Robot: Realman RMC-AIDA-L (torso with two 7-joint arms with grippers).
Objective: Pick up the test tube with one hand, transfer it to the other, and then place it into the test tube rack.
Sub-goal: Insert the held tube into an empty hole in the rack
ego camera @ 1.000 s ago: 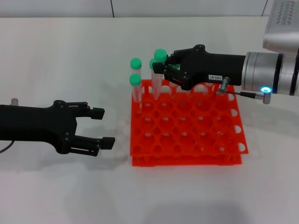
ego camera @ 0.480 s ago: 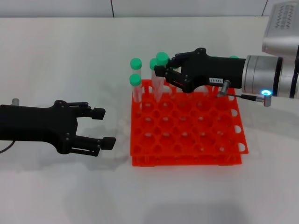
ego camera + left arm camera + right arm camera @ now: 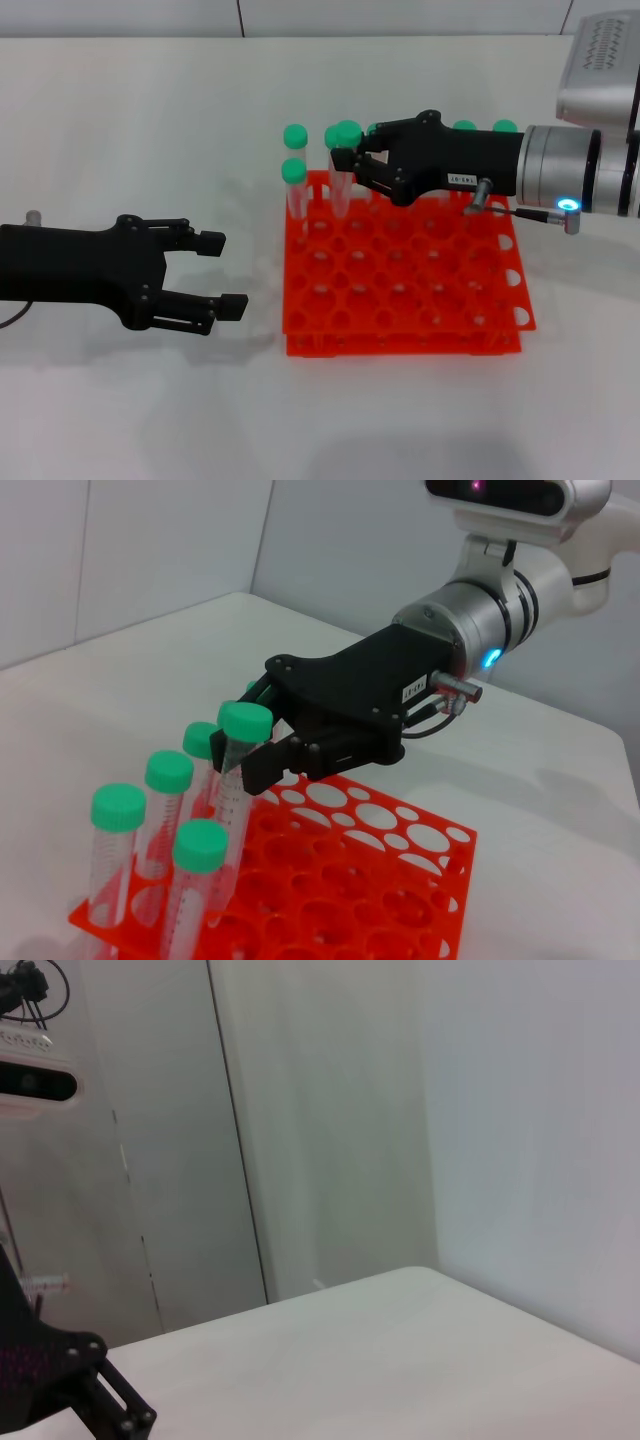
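The orange-red test tube rack (image 3: 400,300) stands in the middle of the table. My right gripper (image 3: 346,160) reaches in from the right over the rack's far left part, shut on a green-capped test tube (image 3: 347,133) just below its cap. The tube stands nearly upright, its lower end down among the rack's holes. The left wrist view shows the same grip (image 3: 252,742) on the tube (image 3: 233,790) above the rack (image 3: 360,880). My left gripper (image 3: 222,272) is open and empty, well above the table left of the rack.
Other green-capped tubes stand in the rack's far rows: two at the far left corner (image 3: 293,170), one beside the held tube (image 3: 331,136), and more caps behind my right wrist (image 3: 465,126). The right wrist view shows mostly wall and bare table.
My right gripper has lowered the tube into the rack and brought it more upright. The left arm has not moved.
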